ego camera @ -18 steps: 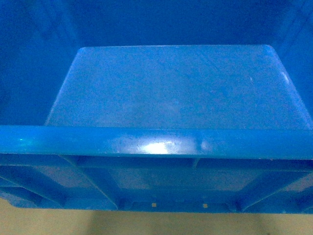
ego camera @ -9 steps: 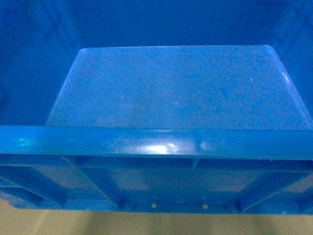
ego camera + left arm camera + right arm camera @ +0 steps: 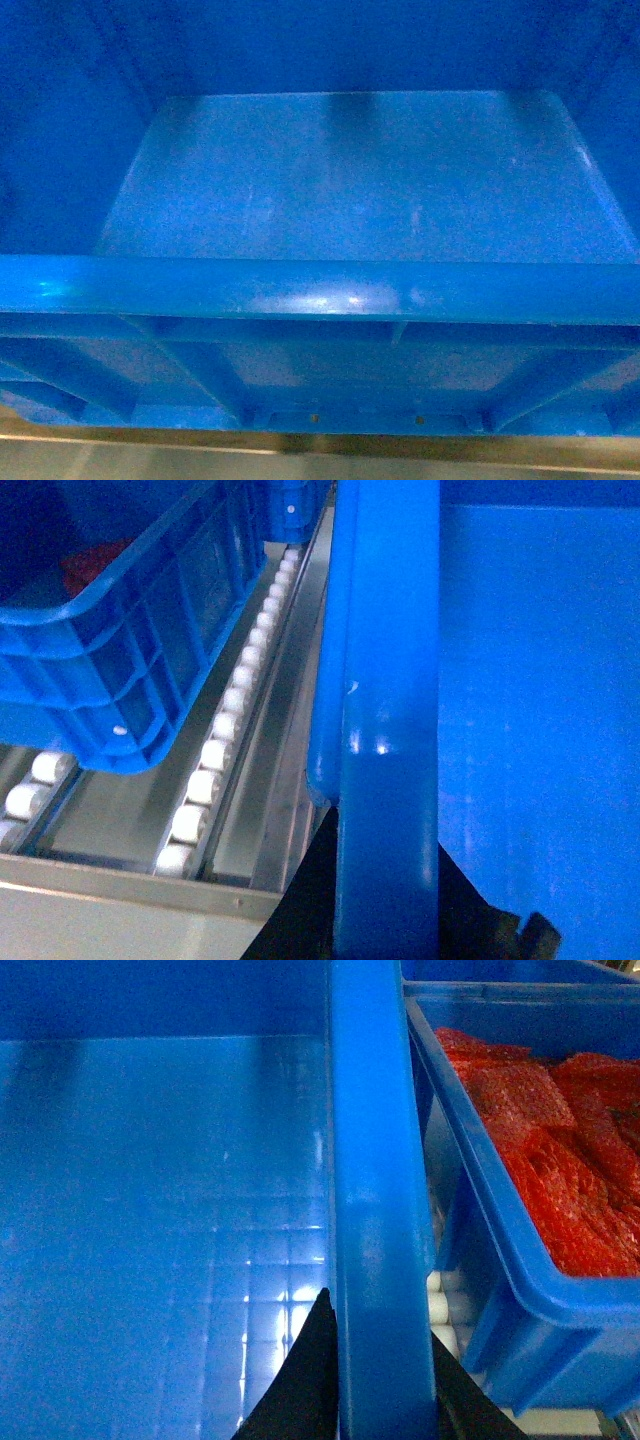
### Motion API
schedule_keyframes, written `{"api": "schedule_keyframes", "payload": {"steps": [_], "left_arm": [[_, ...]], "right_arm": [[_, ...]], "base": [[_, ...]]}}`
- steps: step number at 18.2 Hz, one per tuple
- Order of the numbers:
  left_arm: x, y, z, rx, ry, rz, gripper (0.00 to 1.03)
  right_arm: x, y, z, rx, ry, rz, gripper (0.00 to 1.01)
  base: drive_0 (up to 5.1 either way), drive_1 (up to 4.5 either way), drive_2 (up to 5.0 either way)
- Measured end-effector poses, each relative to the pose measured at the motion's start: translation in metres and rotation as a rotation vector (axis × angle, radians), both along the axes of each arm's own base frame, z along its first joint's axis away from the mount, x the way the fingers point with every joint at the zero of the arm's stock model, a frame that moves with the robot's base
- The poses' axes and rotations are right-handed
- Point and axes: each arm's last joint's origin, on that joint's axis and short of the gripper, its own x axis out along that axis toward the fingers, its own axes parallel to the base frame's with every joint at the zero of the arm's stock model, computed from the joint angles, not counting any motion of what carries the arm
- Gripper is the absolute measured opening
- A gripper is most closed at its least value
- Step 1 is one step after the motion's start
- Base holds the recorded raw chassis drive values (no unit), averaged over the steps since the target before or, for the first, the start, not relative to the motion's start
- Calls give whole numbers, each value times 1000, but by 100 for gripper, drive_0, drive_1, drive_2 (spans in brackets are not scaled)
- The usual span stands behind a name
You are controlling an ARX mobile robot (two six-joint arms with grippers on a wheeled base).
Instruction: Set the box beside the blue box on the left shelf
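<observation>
The box (image 3: 370,180) fills the head view, its smooth floor bare and its thick near rim (image 3: 320,290) across the front. My left gripper (image 3: 388,900) is shut on the box's left rim (image 3: 385,680), one black finger (image 3: 300,905) on each side. My right gripper (image 3: 383,1370) is shut on the right rim (image 3: 375,1160) the same way. The left shelf (image 3: 130,885) shows its white roller tracks (image 3: 230,710) beside and below the box. Another blue box (image 3: 130,630) stands on those rollers just left of the held one.
A second blue crate (image 3: 520,1290) holding red mesh items (image 3: 540,1130) sits close on the right, with white rollers (image 3: 445,1310) in the narrow gap. The shelf's metal front edge (image 3: 320,445) runs under the box's near wall.
The pale floor below the box's near wall has given way to the shelf's metal front edge; the box has moved forward over the shelf. Its inside looks darker.
</observation>
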Motion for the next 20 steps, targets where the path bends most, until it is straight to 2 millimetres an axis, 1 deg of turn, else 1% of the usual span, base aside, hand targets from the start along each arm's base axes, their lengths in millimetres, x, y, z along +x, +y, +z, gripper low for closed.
{"api": "schedule_keyframes", "payload": {"steps": [3, 20], "left_arm": [[0, 0, 0, 0, 0, 0, 9], [1, 0, -1, 3, 5, -1, 9]], "right_arm": [[0, 0, 0, 0, 1, 0, 9], [1, 0, -1, -2, 6, -1, 9]], "base": [[-5, 427, -437], [0, 0, 0]]}}
